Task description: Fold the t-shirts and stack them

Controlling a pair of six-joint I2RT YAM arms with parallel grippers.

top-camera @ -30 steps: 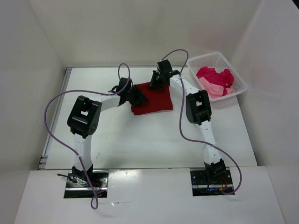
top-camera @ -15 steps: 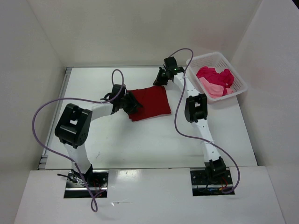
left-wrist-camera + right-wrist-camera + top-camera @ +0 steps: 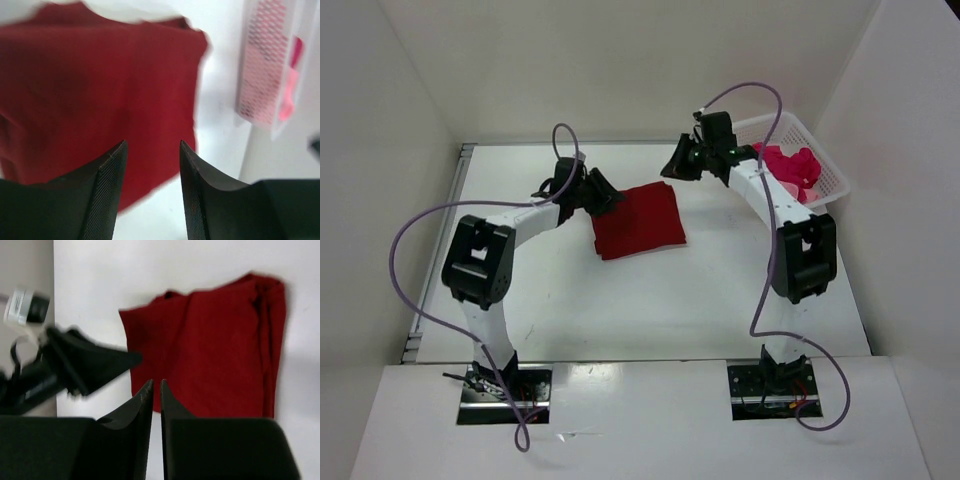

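Looking at the edges first: the dark red t-shirt (image 3: pixel 638 220) lies folded into a rough square on the white surface (image 3: pixel 620 300), toward the far side. Bare surface runs all along its near edge and on down to the arm bases, so that is where the room is. Plain walls close in on the left, the far side and the right.

Over in the far right corner sits the white lattice basket (image 3: pixel 830 165), well apart from the folded shirt. In it the magenta-crimson t-shirt (image 3: pixel 798 165) lies bunched, with the light pink t-shirt (image 3: pixel 792 190) just beside it, partly hidden by the right arm, which crosses in front of the basket.

The left tool (image 3: pixel 152 145) hangs over the red shirt's far left corner. Its fingers are spread and hold nothing; red cloth shows through the gap. The right tool (image 3: pixel 156 387) hovers off the shirt's far right corner, between shirt and basket, fingers pressed together with only a slit between them, gripping nothing.
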